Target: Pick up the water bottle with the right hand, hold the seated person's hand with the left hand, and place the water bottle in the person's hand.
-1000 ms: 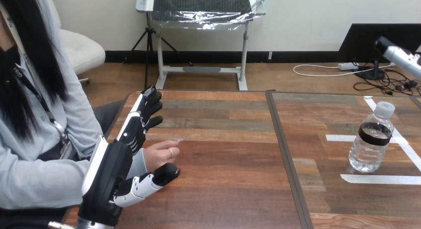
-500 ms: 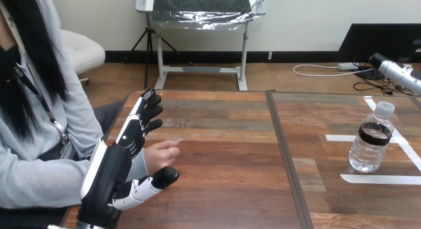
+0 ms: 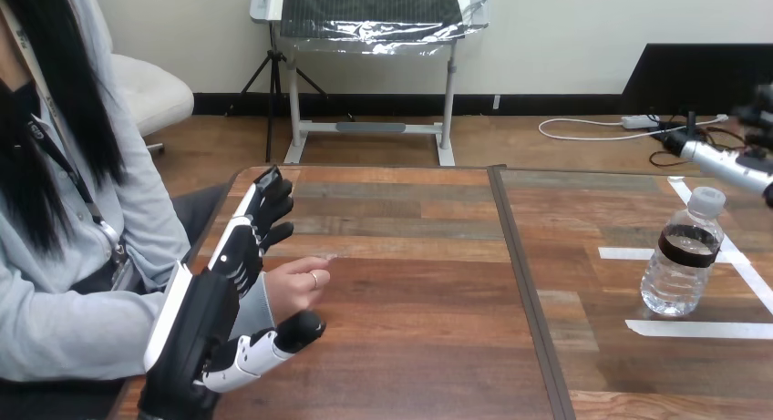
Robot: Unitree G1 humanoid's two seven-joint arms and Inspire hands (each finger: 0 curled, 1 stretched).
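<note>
the right arm [image 3: 725, 162] has sunk close above the water bottle [image 3: 679, 256], which stands untouched, while far left of the bottle the left hand [image 3: 205, 311], fingers straight and spread, flanks the person's hand [image 3: 292, 283], so the grasp looks next.

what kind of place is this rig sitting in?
Probably a robot test bench, not a home: white tape marks on the wooden table lie around the water bottle, and the robot's left hand sits beside a seated person's hand.
</note>
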